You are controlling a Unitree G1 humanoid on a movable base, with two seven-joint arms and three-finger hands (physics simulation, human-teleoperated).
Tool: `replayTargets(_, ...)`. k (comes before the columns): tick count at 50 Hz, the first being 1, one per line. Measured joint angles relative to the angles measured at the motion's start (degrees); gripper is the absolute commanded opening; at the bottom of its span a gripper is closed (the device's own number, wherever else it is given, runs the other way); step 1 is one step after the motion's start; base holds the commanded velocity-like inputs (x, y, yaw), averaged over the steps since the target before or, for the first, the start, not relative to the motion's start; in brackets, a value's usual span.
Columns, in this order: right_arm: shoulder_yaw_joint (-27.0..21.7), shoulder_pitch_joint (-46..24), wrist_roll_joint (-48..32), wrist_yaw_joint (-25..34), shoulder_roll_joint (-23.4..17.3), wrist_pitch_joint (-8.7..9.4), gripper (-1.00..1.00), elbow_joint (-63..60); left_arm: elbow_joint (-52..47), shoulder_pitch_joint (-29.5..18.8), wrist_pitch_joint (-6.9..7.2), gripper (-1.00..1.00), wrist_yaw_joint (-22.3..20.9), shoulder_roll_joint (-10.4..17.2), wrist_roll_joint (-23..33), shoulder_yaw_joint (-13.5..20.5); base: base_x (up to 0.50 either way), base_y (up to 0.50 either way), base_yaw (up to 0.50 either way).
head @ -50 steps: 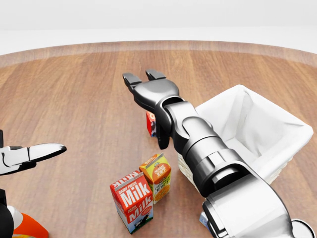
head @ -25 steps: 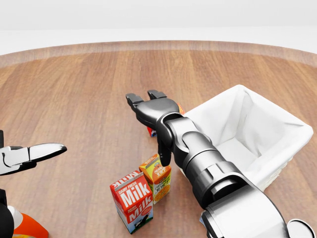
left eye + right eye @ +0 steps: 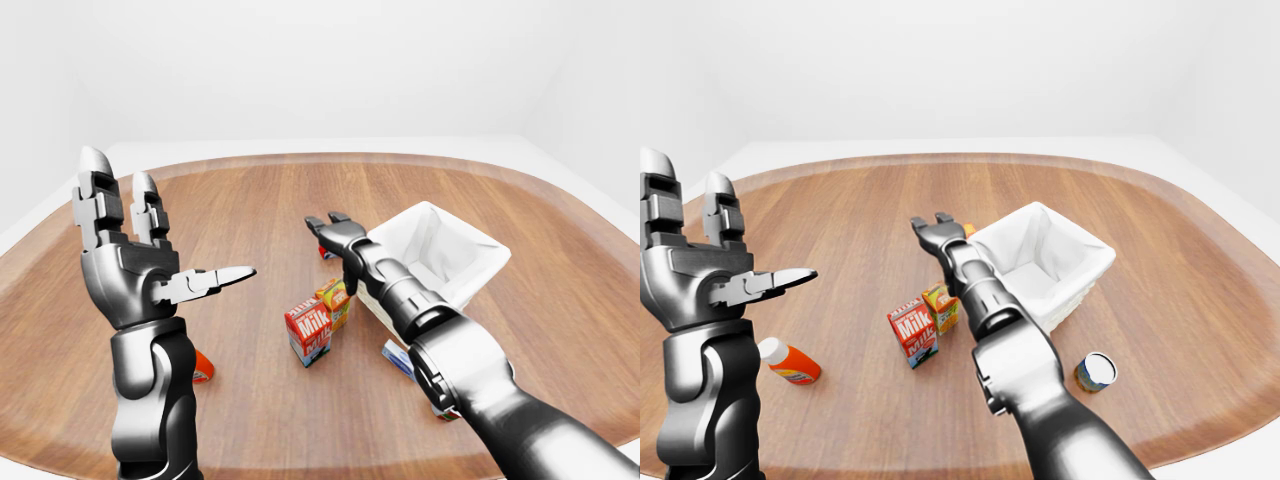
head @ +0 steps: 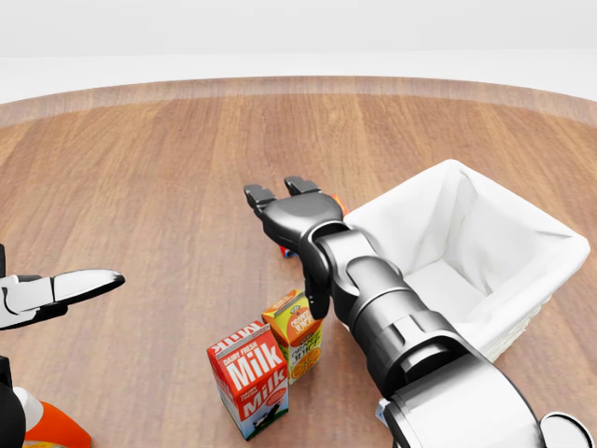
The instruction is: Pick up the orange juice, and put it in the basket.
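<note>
Landmark: the white-lined basket (image 4: 522,280) stood open on the wooden table (image 4: 140,187).
Around it: a red milk carton (image 4: 248,377) stood well left of the basket in the head view; a small red carton (image 3: 325,250) sat just beyond the basket's near-left corner, mostly hidden by your hand; a can (image 3: 1096,371) stood below the basket in the right-eye view; a white and orange bottle (image 3: 788,362) lay far to the basket's left.
In the way: your own right forearm crossed between the basket and the two cartons.
Orange juice (image 4: 297,332): a small orange and yellow carton with a gabled top, upright, touching the milk carton's right side, left of the basket, ungrasped.
Right hand (image 4: 284,201): you had it stretched past the juice, above the small red carton by the basket's left corner, fingers spread and holding nothing.
Left hand (image 3: 135,262): you held it raised far left of the basket, fingers upright, thumb out, empty.
</note>
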Motion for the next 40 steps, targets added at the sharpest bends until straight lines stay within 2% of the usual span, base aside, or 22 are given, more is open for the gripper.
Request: replayTargets(40,-0.3,2.6,-1.1,-3.3,0.7,0.0,1.0,0.9,0.0,0.0,0.0,1.0,0.0,0.0,0.0,0.0,0.0,0.0,0.0)
